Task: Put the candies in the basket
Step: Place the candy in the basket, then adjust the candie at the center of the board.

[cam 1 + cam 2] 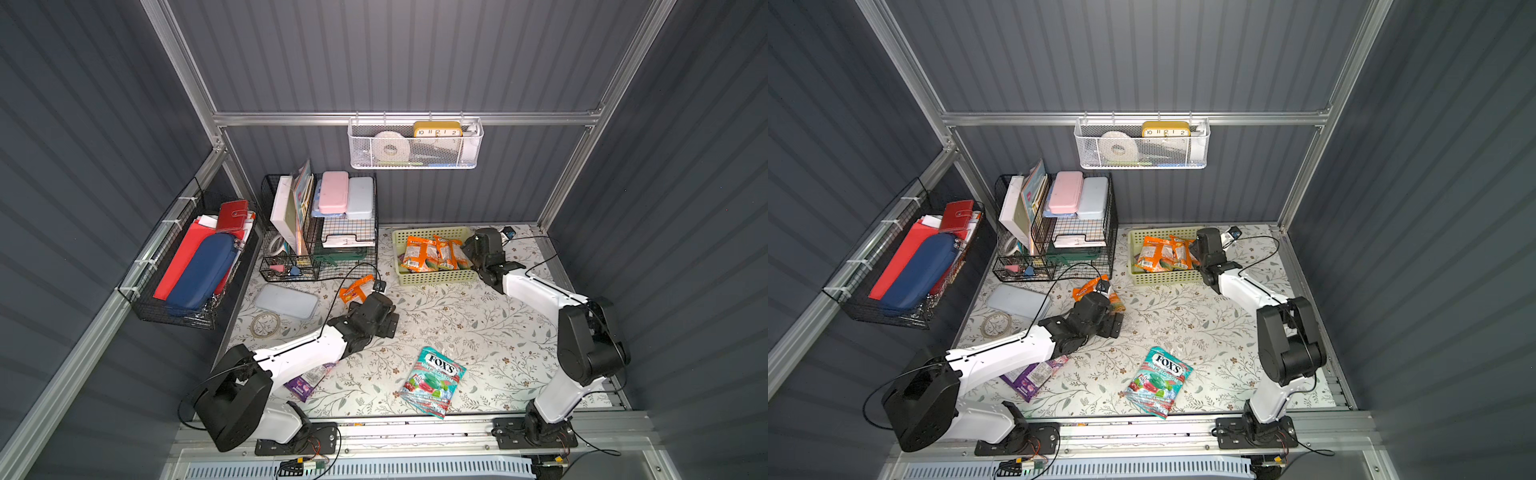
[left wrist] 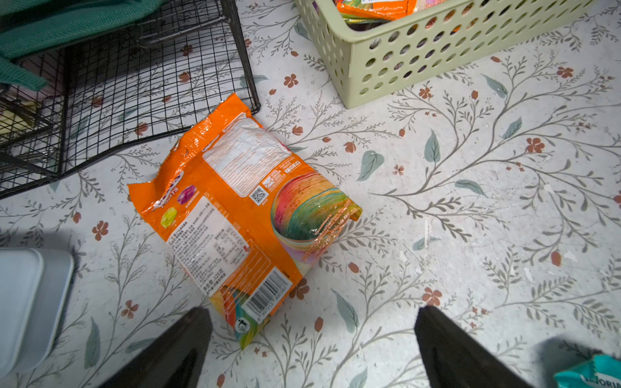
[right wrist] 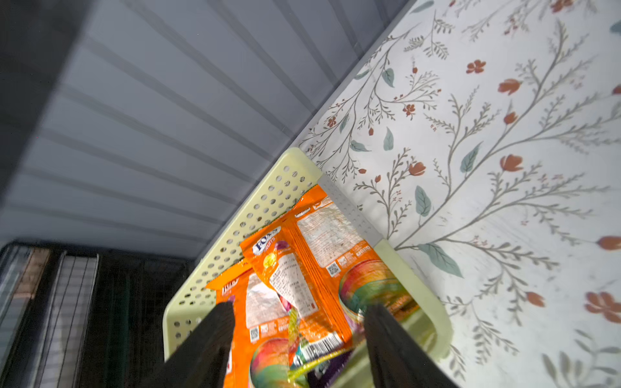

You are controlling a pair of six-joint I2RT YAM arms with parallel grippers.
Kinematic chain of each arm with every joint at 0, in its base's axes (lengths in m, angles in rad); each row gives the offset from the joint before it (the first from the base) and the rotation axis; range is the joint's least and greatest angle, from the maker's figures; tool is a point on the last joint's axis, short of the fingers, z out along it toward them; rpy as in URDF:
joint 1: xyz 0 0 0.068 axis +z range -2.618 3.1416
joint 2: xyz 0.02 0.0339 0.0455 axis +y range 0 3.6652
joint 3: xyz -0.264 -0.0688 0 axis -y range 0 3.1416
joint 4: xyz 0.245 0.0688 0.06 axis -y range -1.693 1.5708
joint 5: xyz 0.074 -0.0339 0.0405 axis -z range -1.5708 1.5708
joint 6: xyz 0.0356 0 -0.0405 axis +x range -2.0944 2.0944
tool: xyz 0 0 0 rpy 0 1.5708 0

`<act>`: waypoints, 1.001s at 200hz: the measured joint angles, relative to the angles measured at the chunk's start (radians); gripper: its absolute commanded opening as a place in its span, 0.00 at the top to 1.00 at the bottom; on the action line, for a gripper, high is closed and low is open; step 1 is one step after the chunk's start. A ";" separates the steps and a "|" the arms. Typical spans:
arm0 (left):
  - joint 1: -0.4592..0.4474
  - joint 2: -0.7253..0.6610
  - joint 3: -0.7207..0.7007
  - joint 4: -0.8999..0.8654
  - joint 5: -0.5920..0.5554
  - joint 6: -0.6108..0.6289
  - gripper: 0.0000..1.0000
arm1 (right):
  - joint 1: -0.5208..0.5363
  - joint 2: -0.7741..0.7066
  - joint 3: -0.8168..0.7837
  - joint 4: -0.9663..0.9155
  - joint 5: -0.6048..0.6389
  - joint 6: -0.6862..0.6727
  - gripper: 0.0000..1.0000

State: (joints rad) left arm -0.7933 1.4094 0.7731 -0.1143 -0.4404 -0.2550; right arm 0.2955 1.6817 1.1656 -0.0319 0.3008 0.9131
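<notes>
Two orange candies [image 1: 419,255] in basket [image 1: 436,277], right gripper [image 3: 299,307] spread above

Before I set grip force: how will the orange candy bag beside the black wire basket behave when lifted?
The orange candy bag looks floppy: its crumpled edge suggests it will sag. Its glossy film may slip. Lying flat, it likely won't roll.

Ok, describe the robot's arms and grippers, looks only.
Both arms match: the left arm and right arm have glossy white shells between bulky matte black joints, on black base plates. A thin black cable loops off each wrist. The left gripper and right gripper have two flat, tapering black fingers each; no markings visible.
</notes>
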 measured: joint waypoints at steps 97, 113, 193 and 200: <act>-0.001 -0.037 0.004 -0.043 0.248 -0.039 0.30 | 0.142 -0.270 -0.344 -0.230 -0.299 -0.247 0.43; -0.008 -0.050 0.004 -0.059 0.322 -0.058 0.35 | 0.198 -0.304 -0.394 -0.294 -0.310 -0.227 0.43; -0.084 0.000 -0.015 -0.085 0.554 -0.113 0.51 | 0.333 -0.601 -0.620 -0.501 -0.289 0.028 0.46; -0.086 0.006 -0.015 -0.084 0.567 -0.115 0.51 | 0.348 -0.620 -0.636 -0.509 -0.287 0.055 0.46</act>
State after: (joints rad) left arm -0.8795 1.4158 0.7578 -0.1982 0.1265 -0.3698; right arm 0.6437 1.0618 0.5293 -0.5404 0.0135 0.9676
